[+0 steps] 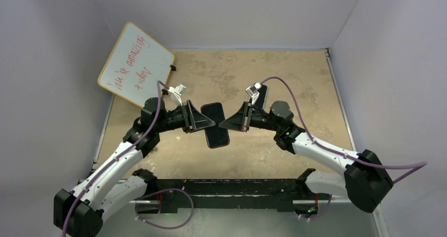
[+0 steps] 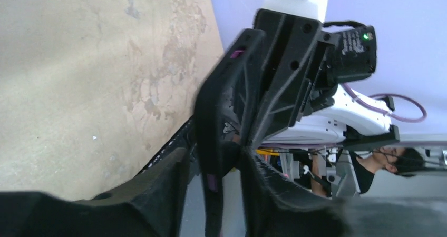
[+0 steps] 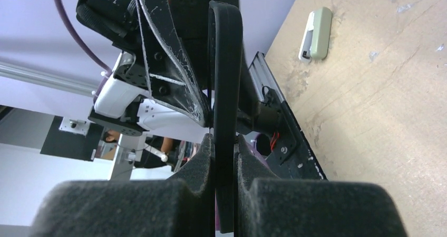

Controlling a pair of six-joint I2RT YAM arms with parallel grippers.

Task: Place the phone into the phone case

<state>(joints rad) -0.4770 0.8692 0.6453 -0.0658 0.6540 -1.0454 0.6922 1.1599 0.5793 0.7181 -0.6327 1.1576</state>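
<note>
**Phone pinched by the right hand over mid-desk**

The left jaws and right jaws meet nose to nose, only the right ones closed on a long edge of the black phone (image 1: 216,137). The phone is face up over the middle of the desk (image 1: 295,79). Whether a case is on it, I cannot tell. Tan desk shows all round it. Farther back, a whiteboard (image 1: 136,64) leans at the far-left edge, well apart.

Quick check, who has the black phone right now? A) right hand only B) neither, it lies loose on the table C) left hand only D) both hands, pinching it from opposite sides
A: in the top view the left hand and right hand meet on the black phone from opposite sides, but only the right wrist view shows its edge clamped between the pads.
</note>
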